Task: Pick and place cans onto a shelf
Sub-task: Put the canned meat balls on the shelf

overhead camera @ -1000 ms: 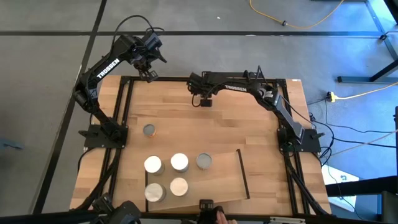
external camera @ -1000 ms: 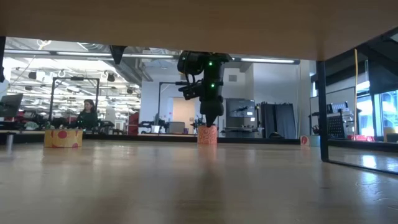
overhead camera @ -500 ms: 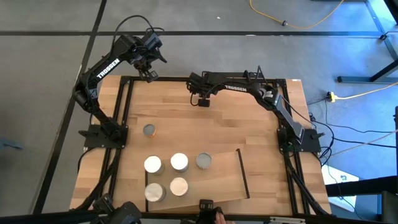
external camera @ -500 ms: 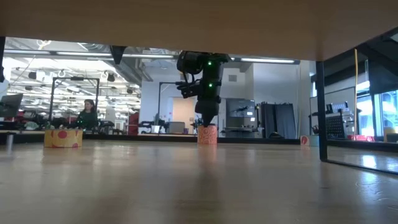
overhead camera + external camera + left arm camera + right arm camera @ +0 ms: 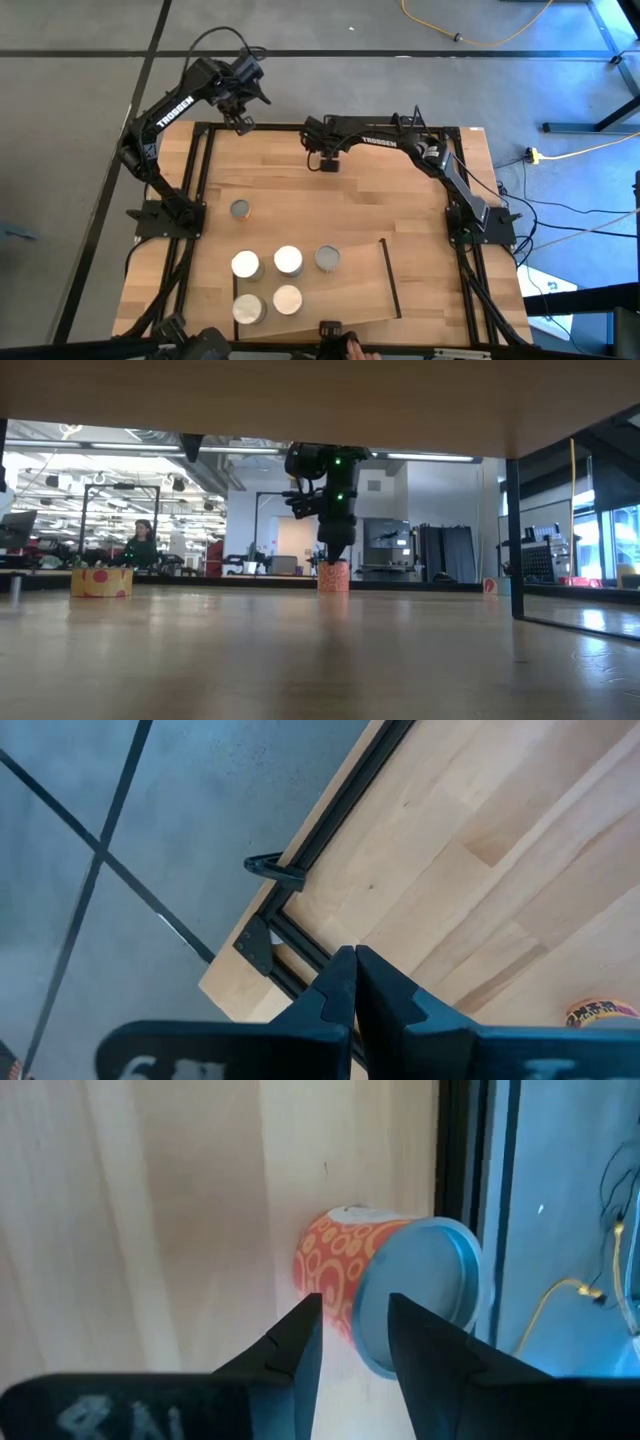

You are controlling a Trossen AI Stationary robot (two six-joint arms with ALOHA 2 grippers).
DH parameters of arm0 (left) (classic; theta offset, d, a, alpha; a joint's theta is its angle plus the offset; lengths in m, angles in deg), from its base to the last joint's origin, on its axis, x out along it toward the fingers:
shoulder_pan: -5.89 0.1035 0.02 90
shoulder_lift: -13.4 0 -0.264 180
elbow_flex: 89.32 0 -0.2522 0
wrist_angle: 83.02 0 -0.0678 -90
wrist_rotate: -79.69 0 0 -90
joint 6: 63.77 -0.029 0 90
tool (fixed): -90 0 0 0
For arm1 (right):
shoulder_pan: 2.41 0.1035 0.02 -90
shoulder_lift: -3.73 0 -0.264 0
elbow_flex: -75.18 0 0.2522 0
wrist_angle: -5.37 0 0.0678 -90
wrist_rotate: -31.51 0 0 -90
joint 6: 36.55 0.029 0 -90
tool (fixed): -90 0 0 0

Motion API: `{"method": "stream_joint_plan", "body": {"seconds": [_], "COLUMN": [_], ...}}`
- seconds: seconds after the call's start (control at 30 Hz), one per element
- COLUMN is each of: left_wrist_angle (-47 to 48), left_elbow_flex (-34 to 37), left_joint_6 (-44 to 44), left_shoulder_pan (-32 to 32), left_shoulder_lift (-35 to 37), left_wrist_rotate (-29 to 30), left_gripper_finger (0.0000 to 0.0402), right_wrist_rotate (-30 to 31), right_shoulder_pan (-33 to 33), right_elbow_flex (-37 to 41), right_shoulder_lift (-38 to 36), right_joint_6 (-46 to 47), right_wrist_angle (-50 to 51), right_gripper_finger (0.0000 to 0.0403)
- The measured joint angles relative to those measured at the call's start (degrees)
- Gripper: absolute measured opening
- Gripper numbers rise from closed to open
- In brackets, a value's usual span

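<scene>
Jaws of the right gripper (image 5: pixel 327 166) stand apart just above an orange can (image 5: pixel 340 1265) near the worktop's (image 5: pixel 400 220) far edge; left gripper (image 5: pixel 243 124), jaws together, hangs over the far-left corner.

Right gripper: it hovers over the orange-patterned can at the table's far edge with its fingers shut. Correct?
Not quite: the right gripper has its fingers open, as the right wrist view shows. It does hover over the orange-patterned can with the pale round top at the table's far edge.

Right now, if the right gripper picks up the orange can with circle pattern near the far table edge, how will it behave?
The orange circle-patterned can is probably rigid: its wall looks smooth and undented. Its round body may slip or twist between the fingers of the open right gripper. If it is tipped over, it would likely roll toward the black table frame.
</scene>
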Motion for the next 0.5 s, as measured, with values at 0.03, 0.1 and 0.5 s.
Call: {"method": "stream_joint_plan", "body": {"seconds": [0.03,0.1,0.5], "left_wrist_angle": [0.00,-0.02,-0.04], "left_elbow_flex": [0.00,0.00,0.00], "left_joint_6": [0.00,0.00,-0.09], "left_shoulder_pan": [0.14,0.17,0.12], "left_shoulder_lift": [0.00,0.00,0.00], "left_wrist_rotate": [0.04,0.09,0.08], "left_gripper_finger": [0.0000,0.0000,0.0000], "right_wrist_rotate": [0.00,0.01,0.26], "right_shoulder_pan": [0.00,0.00,0.76], "right_elbow_flex": [0.00,0.00,0.00], "right_shoulder_lift": [0.00,0.00,-0.64], "right_joint_6": [-1.31,-4.22,-9.86], "right_wrist_angle": [0.31,1.13,2.49], "right_gripper_finger": [0.0118,0.0118,0.0118]}}
